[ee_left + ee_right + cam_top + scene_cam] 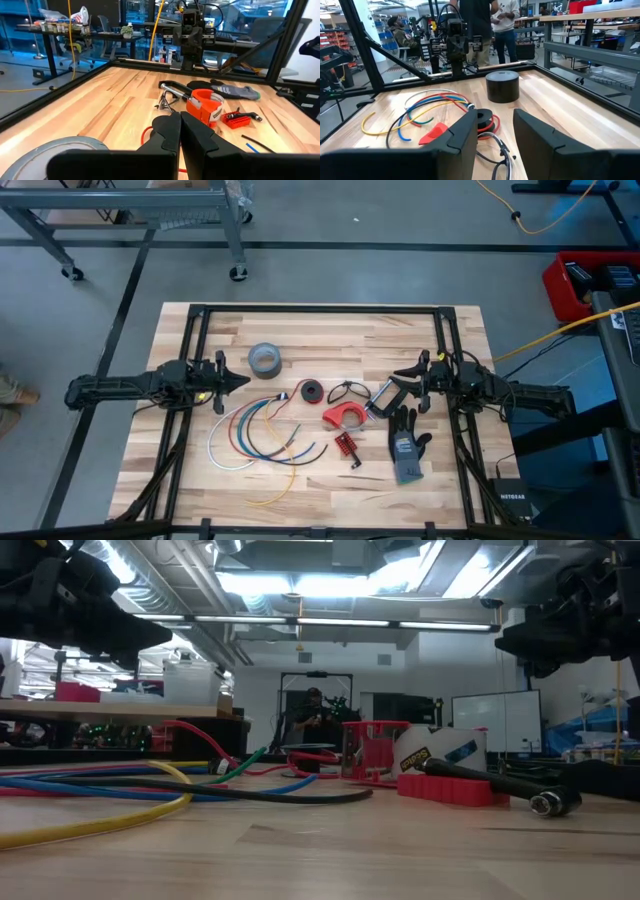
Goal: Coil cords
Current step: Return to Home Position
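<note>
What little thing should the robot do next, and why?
Probably open the left gripper and reach for the white cord. Red cord is wound on the spool, but the white one and the other cords lie loose right beside that gripper. It is shut on nothing. The right gripper is open and empty, farther from them.
</note>
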